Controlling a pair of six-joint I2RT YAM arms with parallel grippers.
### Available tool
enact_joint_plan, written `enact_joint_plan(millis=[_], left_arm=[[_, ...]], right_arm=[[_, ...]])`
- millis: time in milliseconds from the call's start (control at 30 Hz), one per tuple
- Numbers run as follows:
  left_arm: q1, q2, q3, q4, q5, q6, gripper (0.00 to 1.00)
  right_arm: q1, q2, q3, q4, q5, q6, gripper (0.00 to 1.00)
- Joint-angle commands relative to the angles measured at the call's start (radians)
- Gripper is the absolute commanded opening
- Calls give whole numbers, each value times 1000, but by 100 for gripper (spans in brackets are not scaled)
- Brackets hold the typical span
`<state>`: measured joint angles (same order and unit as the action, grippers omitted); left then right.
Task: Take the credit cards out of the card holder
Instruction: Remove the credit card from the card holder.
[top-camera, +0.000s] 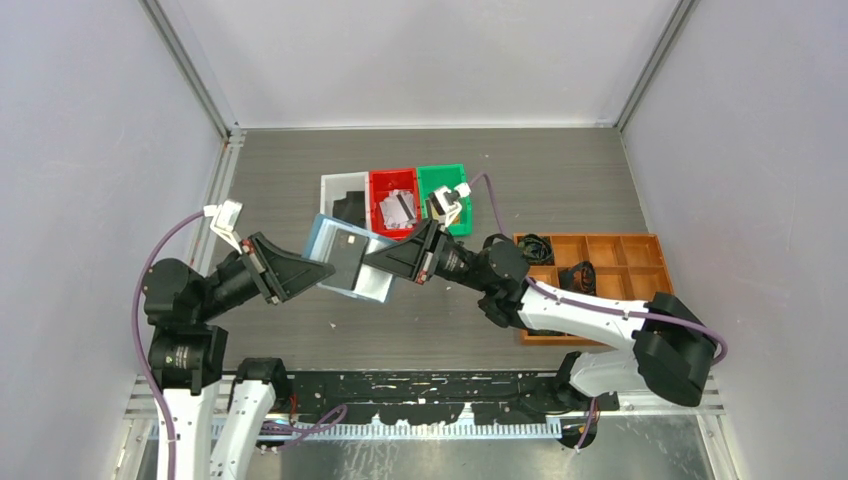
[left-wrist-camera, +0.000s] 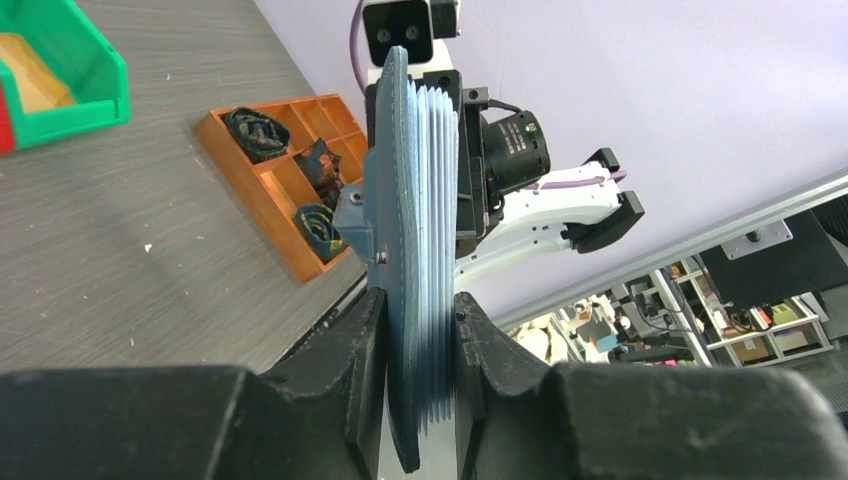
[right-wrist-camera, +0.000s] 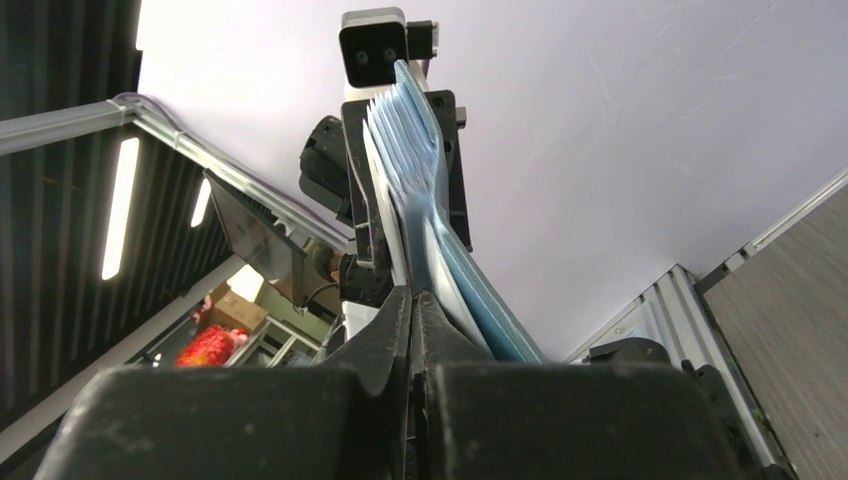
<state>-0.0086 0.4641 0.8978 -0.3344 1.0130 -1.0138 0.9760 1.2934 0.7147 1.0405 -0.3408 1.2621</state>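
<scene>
Between the surface's side edges, left pincer is clamping the card holder aloft while right pincer reaches in among its sleeves, apparently to take out a card.

The left arm reaches toward 3 o'clock, its left claw clamped on one edge of the card holder. The right arm stretches toward 10 o'clock with its wrist turned to 9. The right claw is shut at the dark card in the holder's middle, fingers almost touching.

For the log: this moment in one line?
left jaws: shut on card holder | right jaws: shut at card inside holder | holder: open, aloft
</scene>
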Motion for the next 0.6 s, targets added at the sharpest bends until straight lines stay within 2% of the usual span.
enact_joint_plan(millis=[0, 233, 267, 300, 333, 467, 567], left_arm=[[-2, -12, 66, 110, -4, -21, 7], [-2, -17, 67, 96, -12, -21, 9], [-2, -20, 66, 97, -11, -19, 9], [-2, -23, 64, 95, -11, -14, 8], [-2, -24, 61, 94, -11, -11, 8], [-2, -32, 61, 85, -15, 8, 8], [-2, -37, 60, 64, -28, 25, 9]], right_arm=[[-11, -62, -27, -10, 65, -37, 1], [-12, -56, -23, 4, 63, -23, 2], [-10, -46, -10, 4, 44, -21, 11], [-8, -36, 6, 4, 31, -20, 25], [-3, -27, 19, 2, 23, -19, 35], [5, 6, 71, -12, -15, -26, 42], [7, 10, 92, -62, -24, -47, 42]])
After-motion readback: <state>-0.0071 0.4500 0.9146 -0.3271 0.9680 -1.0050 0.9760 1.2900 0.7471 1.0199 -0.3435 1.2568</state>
